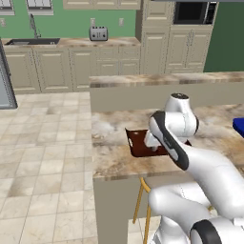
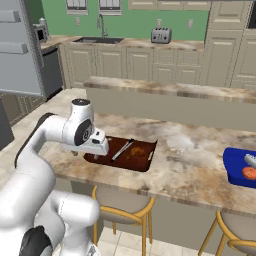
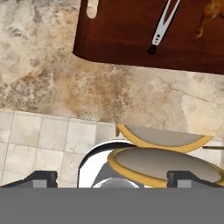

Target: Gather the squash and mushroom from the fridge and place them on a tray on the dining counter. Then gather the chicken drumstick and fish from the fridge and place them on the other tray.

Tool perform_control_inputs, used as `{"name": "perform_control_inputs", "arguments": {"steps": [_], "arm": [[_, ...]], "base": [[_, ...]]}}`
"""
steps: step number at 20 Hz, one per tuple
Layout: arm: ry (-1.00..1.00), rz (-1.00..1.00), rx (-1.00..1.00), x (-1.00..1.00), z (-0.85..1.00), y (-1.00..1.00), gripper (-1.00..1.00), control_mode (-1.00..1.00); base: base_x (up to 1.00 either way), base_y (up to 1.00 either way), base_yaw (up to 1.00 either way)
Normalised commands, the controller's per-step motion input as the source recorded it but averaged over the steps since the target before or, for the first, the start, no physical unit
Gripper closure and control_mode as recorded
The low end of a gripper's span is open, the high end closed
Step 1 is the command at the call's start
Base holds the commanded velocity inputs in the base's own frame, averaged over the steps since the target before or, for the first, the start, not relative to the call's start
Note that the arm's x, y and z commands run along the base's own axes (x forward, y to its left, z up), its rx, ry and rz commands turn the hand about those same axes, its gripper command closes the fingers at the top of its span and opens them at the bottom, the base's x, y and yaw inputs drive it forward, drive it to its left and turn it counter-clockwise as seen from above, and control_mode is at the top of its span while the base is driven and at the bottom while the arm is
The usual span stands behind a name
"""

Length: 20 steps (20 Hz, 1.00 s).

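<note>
The dark brown other tray (image 2: 141,161) sits on the dining counter (image 2: 190,150). In it lie the slim silvery fish (image 3: 164,24) and the brown chicken drumstick (image 3: 209,17). My gripper (image 3: 113,177) hangs open and empty over the counter's near edge, just beside the tray's near-left corner, hand pointing down (image 2: 91,154). The blue tray (image 2: 235,167) stands at the counter's right end, holding an orange-red piece (image 2: 249,173) and a pale piece (image 2: 251,160); which is squash and which mushroom is too small to tell. The grey fridge (image 2: 20,50) stands far left.
Yellow-framed stools (image 2: 122,200) stand under the counter's near edge, directly below my hand (image 3: 162,135). A raised ledge (image 2: 170,90) backs the counter. Wall cabinets with a sink and toaster (image 2: 161,35) run along the far wall. Tiled floor (image 1: 43,157) lies to the left.
</note>
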Motion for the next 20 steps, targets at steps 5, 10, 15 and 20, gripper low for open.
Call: {"name": "perform_control_inputs", "arguments": {"steps": [5, 10, 15, 20], "arm": [[-0.01, 0.13, -0.09, -0.60, 0.17, 0.09, -1.00, -1.00], [0.00, 0.04, -0.05, -0.68, 0.27, -0.02, -1.00, -1.00], [0.00, 0.00, -0.01, -0.71, 0.19, -0.07, -1.00, -1.00], [0.00, 0.00, 0.00, -0.16, 0.00, -0.02, -1.00, -1.00]], "base": [[0.00, 0.00, 0.00], [0.00, 0.00, 0.00], [0.00, 0.00, 0.00], [0.00, 0.00, 0.00]]}}
